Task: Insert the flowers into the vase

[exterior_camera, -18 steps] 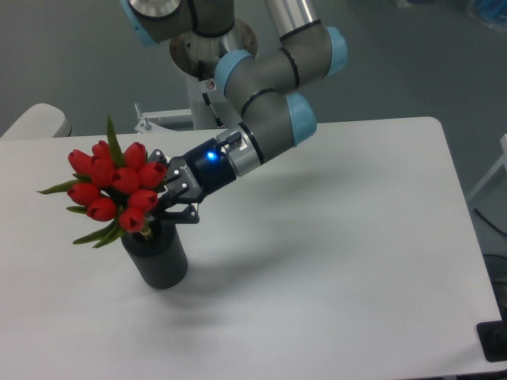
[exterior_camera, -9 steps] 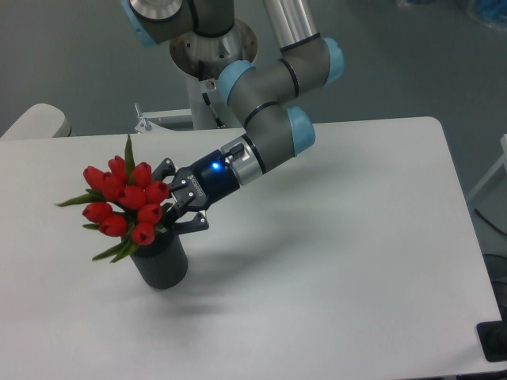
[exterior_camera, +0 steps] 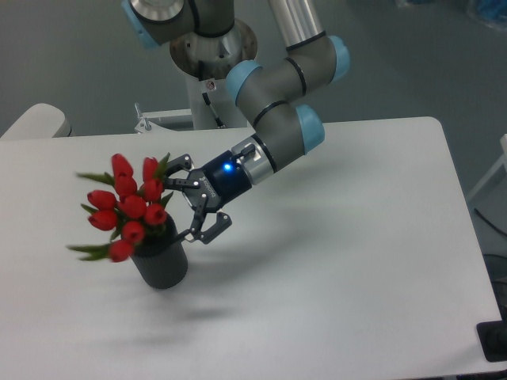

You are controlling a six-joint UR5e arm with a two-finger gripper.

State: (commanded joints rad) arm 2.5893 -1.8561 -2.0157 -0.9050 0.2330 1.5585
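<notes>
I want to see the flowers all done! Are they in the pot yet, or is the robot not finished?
Nearly done. The flowers already sit in the vase, with the red buds leaning out to one side over its mouth. The gripper is open right beside them, its fingers spread and not holding anything. What looks left is for the arm to move away.

We note even, diffuse overhead light, moderately bright. Soft shadows fall on the white table (exterior_camera: 356, 237) right of the vase (exterior_camera: 162, 261). Flowers (exterior_camera: 127, 207) show motion blur at their left leaves; no glare; background dim.
</notes>
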